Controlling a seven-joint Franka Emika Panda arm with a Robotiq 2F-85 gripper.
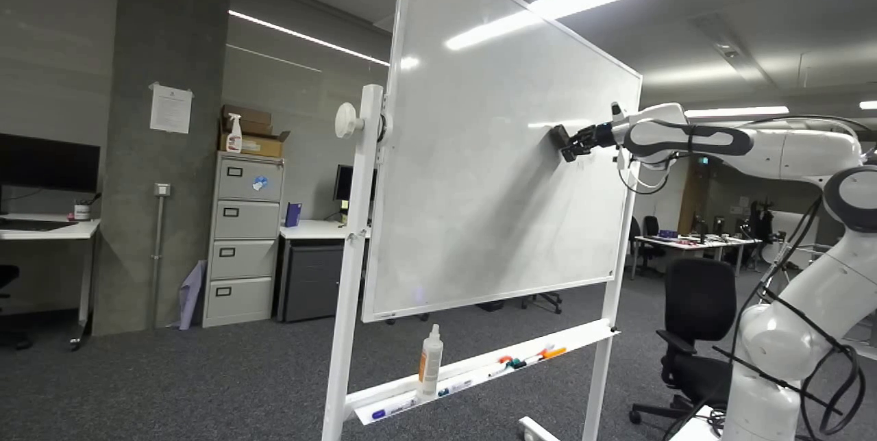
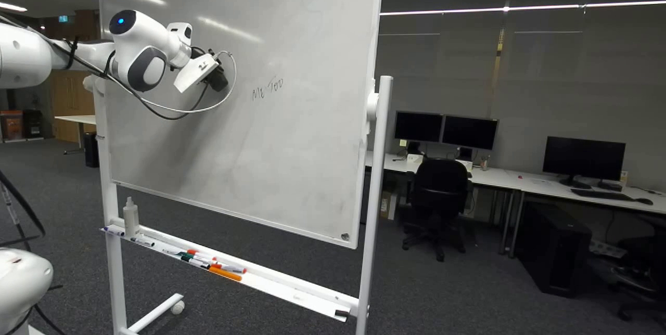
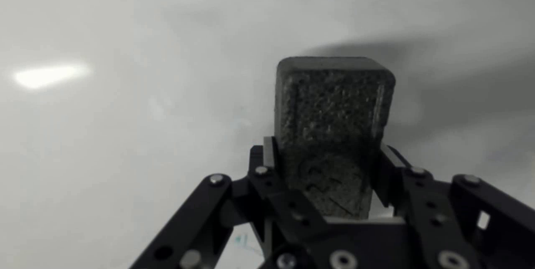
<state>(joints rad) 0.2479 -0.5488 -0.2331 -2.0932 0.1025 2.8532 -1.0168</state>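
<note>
My gripper [image 3: 329,154] is shut on a dark, block-shaped board eraser [image 3: 332,102], with a finger pad against each of its long sides. In an exterior view the eraser [image 1: 560,141] sits right at the face of the whiteboard [image 1: 473,187]; whether it touches the surface I cannot tell. Handwriting like "ME TOO" [image 2: 267,89] stands on the board, to the right of the gripper in that exterior view. The wrist and a white housing hide most of the jaws there. A small teal mark [image 3: 241,239] shows behind the fingers in the wrist view.
Below the board, a tray [image 2: 291,293] carries a spray bottle [image 1: 430,362], several markers and an orange pen [image 2: 225,273]. White posts [image 1: 353,256] frame the board. An office chair [image 1: 699,318] stands near the arm's base, and cables hang loosely along the arm.
</note>
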